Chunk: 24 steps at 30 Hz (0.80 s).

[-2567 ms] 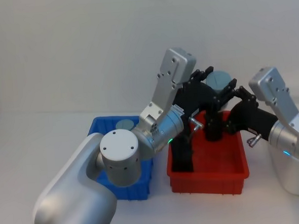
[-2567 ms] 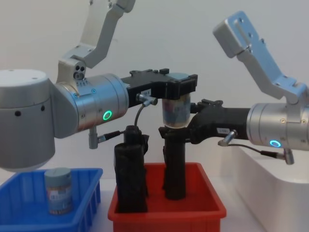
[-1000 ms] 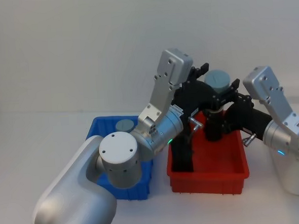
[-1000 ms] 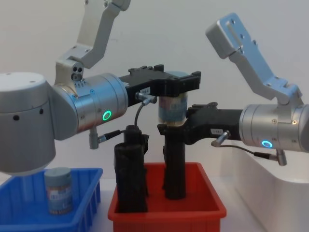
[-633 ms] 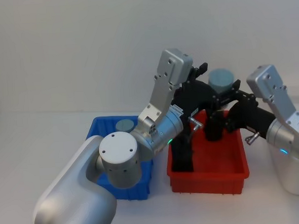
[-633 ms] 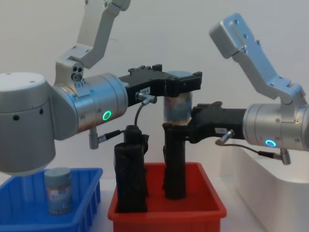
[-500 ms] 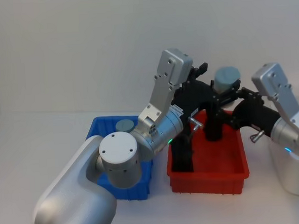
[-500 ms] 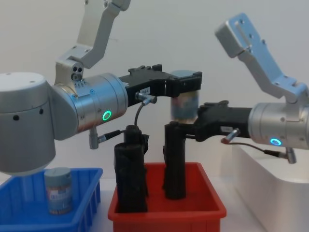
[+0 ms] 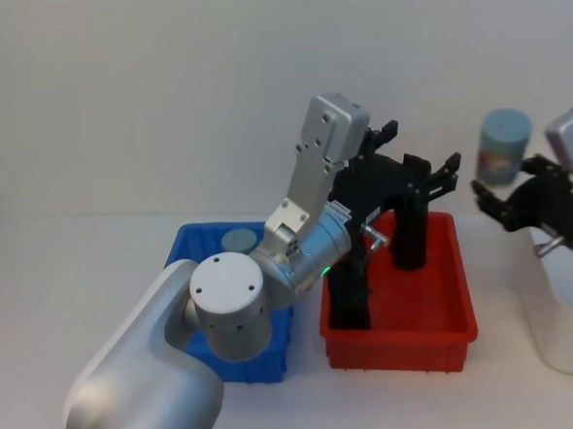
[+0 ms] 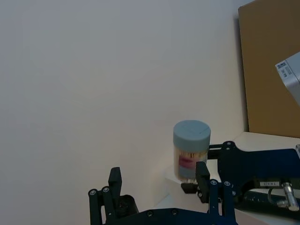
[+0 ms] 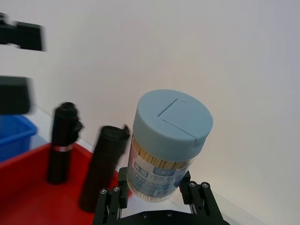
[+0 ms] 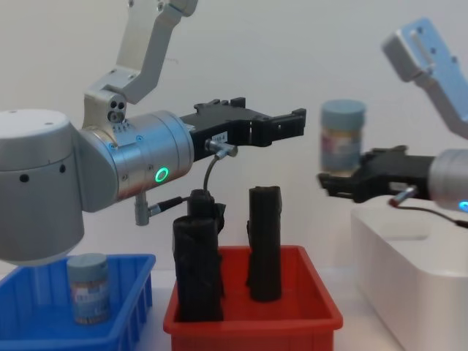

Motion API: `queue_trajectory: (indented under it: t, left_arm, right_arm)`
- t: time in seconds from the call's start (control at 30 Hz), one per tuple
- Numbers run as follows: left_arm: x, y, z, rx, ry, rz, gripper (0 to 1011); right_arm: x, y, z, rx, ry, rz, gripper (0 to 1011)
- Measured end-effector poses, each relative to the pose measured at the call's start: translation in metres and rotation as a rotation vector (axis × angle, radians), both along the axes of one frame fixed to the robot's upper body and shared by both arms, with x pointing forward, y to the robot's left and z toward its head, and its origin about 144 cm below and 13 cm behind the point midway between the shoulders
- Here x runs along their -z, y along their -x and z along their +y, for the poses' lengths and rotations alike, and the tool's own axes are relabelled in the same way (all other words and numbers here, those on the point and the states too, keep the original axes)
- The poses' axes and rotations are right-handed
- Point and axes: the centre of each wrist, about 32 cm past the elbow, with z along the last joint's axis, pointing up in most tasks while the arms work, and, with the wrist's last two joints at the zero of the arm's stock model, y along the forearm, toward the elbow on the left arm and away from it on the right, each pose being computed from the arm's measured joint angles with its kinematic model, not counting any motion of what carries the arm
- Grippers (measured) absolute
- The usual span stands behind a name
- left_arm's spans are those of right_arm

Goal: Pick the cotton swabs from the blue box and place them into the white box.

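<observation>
We see one cotton swab tub (image 12: 343, 137) upright in the air, gripped low on its body by the right gripper (image 12: 338, 180); its grey-blue lid and most of the label stand above the fingers. In the chest view it sits just left of the white box (image 12: 409, 270) and above its rim level, not over the opening. In the head view the same tub (image 9: 505, 147) is right of the red bin (image 9: 440, 334), with the right gripper (image 9: 501, 204) under it. The right wrist view shows the tub (image 11: 169, 145) seated between the black fingers (image 11: 110, 204), clamped on its base.

A second tub (image 12: 88, 287) stands upright in the blue box (image 12: 128, 318), toward its middle. In the head view we see only its lid (image 9: 237, 240) behind the left arm, inside the blue box (image 9: 185, 244).

The left gripper (image 12: 291, 125) hangs in the air above the red bin (image 12: 314, 311), fingers spread, gripping nothing. In the head view it (image 9: 422, 168) is over the bin's far part. The left wrist view shows its two fingertips (image 10: 115, 178) apart, with the carried tub (image 10: 191, 150) beyond them.

Three tall black rolls (image 12: 197, 256) stand upright in the red bin, one just right of the other two.
</observation>
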Motion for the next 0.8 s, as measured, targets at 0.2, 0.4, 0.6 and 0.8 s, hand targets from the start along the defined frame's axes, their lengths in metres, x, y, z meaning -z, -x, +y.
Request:
queue_trajectory:
  t: [0.2, 0.4, 0.6, 0.8]
  left_arm:
    - [0.000, 0.000, 0.000, 0.000, 0.000, 0.000, 1004]
    - [0.000, 0.000, 0.000, 0.000, 0.000, 0.000, 1004]
    - [0.000, 0.000, 0.000, 0.000, 0.000, 0.000, 1004]
    - [0.000, 0.000, 0.000, 0.000, 0.000, 0.000, 1004]
  right_arm:
    - [-0.002, 0.001, -0.021, 0.092, -0.003, 0.008, 619]
    - [-0.005, 0.002, -0.043, 0.185, 0.004, 0.022, 619]
    - [-0.010, 0.001, -0.064, 0.256, 0.018, 0.040, 619]
    - [-0.015, 0.000, -0.072, 0.273, 0.031, 0.050, 619]
